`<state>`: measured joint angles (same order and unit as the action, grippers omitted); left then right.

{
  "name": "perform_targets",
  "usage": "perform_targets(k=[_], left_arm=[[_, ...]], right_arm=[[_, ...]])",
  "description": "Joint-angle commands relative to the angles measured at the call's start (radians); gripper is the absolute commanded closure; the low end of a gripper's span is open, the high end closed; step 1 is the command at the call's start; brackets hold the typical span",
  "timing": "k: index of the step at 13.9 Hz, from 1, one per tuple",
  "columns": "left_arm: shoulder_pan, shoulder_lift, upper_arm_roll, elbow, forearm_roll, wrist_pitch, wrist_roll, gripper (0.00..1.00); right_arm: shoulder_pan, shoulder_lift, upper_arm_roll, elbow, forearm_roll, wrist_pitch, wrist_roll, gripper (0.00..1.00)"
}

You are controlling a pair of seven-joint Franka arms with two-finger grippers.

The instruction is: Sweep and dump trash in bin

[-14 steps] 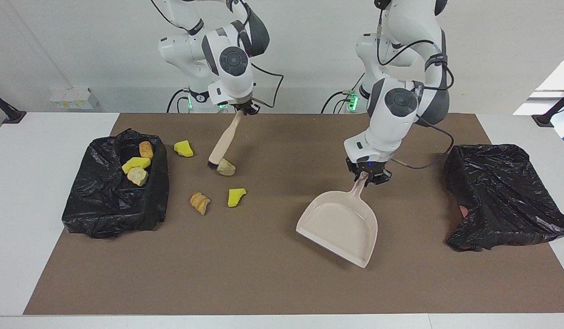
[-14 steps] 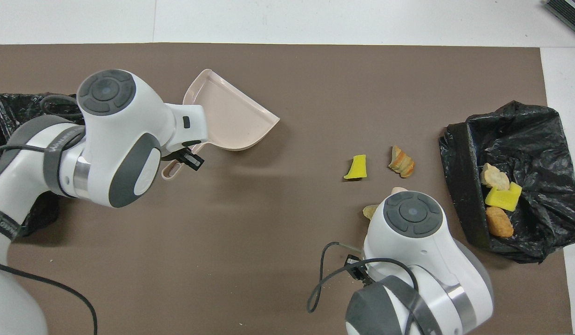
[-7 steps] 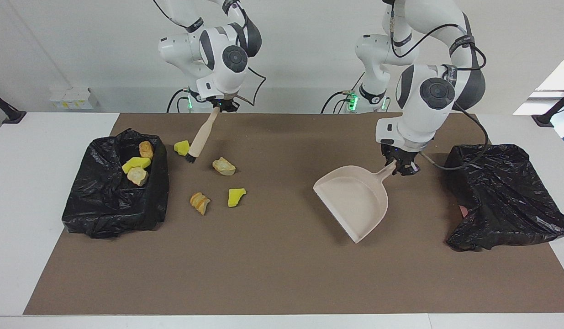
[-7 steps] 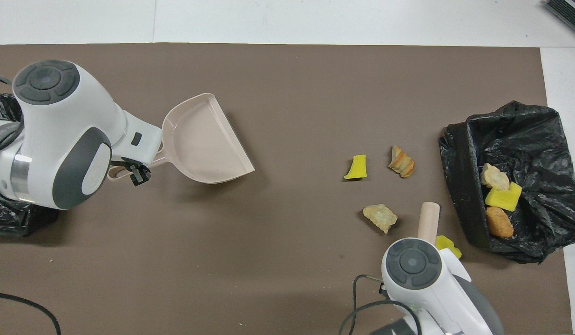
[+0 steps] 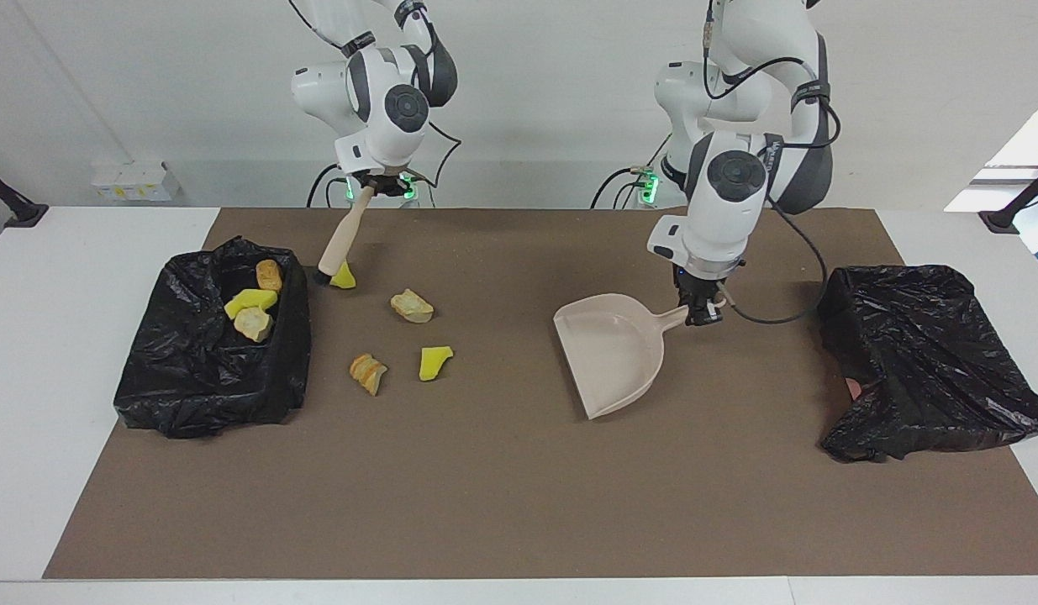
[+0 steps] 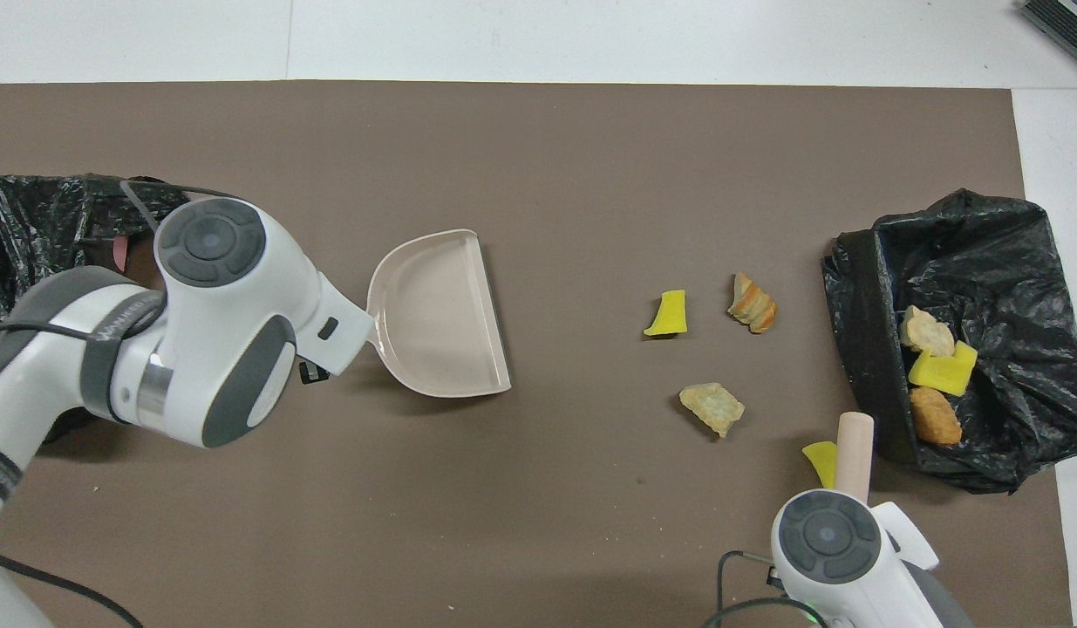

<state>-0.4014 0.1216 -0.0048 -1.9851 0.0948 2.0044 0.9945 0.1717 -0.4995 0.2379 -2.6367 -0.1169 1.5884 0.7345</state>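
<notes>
My right gripper (image 5: 370, 190) is shut on the top of a beige brush (image 5: 342, 237). The brush slants down, and its bristles touch a yellow trash chunk (image 5: 344, 277) beside the black-lined bin (image 5: 199, 370). A bread bit (image 5: 412, 307), a yellow chunk (image 5: 434, 363) and a pastry bit (image 5: 367, 372) lie on the brown mat farther from the robots. My left gripper (image 5: 700, 309) is shut on the handle of the beige dustpan (image 5: 611, 353). The dustpan's mouth faces the trash. The brush (image 6: 854, 443) and dustpan (image 6: 438, 318) also show in the overhead view.
The bin holds three trash pieces (image 6: 939, 371) and stands at the right arm's end of the table. A second crumpled black bag (image 5: 922, 361) lies at the left arm's end. Bare mat (image 6: 582, 349) separates the dustpan from the loose trash.
The right gripper drew the brush off the bread bit, toward the robots and the bin, onto the yellow chunk. The left gripper swung the dustpan round so its mouth faces the trash.
</notes>
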Motion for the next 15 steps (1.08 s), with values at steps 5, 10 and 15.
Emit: perform_targets(k=[5, 10, 15], left_arm=[[-0.119, -0.074, 0.011, -0.124, 0.022, 0.03, -0.059, 1.0], [-0.142, -0.092, 0.009, -0.147, 0.022, 0.033, -0.08, 1.0], [-0.142, -0.096, 0.003, -0.156, 0.022, 0.046, -0.097, 1.0]], right_arm=[[-0.145, -0.037, 0.008, -0.06, -0.012, 0.042, -0.211, 1.0], [-0.169, 0.031, 0.011, -0.063, 0.104, 0.187, -0.288, 1.0], [-0.083, 0.209, 0.017, 0.076, 0.249, 0.346, -0.267, 1.0]])
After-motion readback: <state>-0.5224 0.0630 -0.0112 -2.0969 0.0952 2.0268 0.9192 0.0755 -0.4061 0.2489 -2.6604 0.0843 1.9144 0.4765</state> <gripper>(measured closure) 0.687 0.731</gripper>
